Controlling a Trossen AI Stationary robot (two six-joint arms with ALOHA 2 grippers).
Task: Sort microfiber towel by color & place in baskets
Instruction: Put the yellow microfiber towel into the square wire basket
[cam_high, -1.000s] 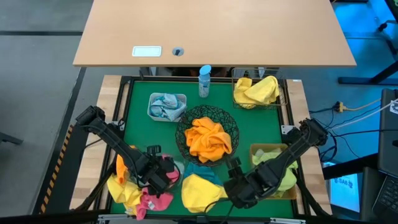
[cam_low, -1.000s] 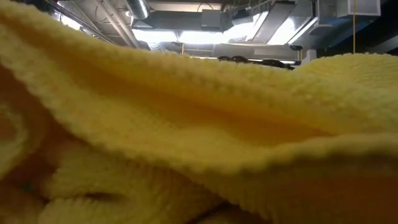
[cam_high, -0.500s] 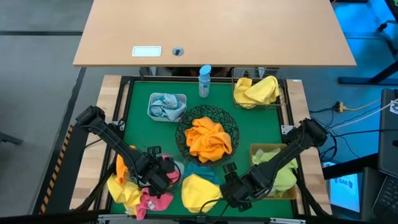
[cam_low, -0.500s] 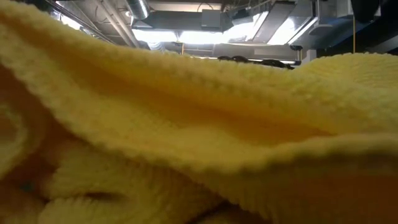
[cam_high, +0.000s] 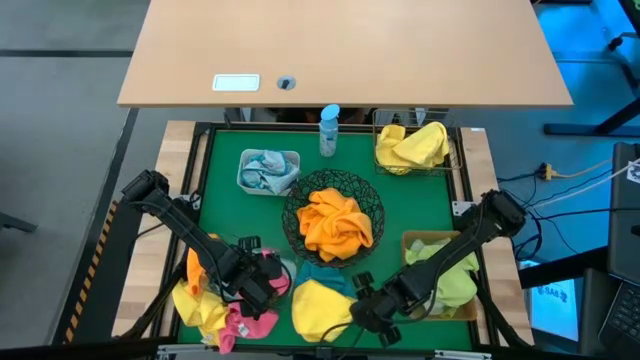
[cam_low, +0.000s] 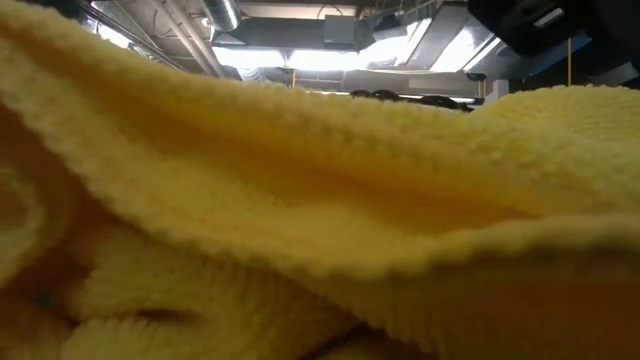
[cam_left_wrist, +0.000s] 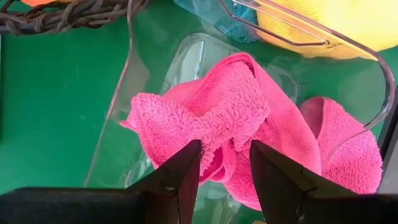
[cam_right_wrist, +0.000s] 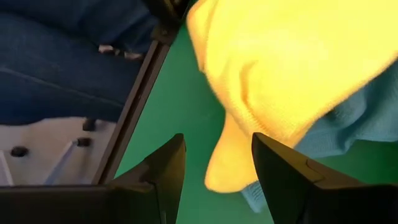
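A pink towel (cam_left_wrist: 249, 124) is being held inside the clear plastic tray (cam_left_wrist: 367, 53) at the lower left of the high view, with the left gripper (cam_left_wrist: 224, 165) poised over it, fingers apart on either side of a fold. A yellow towel (cam_high: 320, 305) is lying at the bottom centre on the green mat (cam_high: 225, 200), and the right gripper (cam_right_wrist: 214, 165) is being kept at its edge, fingers spread. Orange towels are being held in the round black wire-mesh bowl (cam_high: 368, 196) at centre, yellow ones in the square wire basket (cam_high: 452, 160) at upper right.
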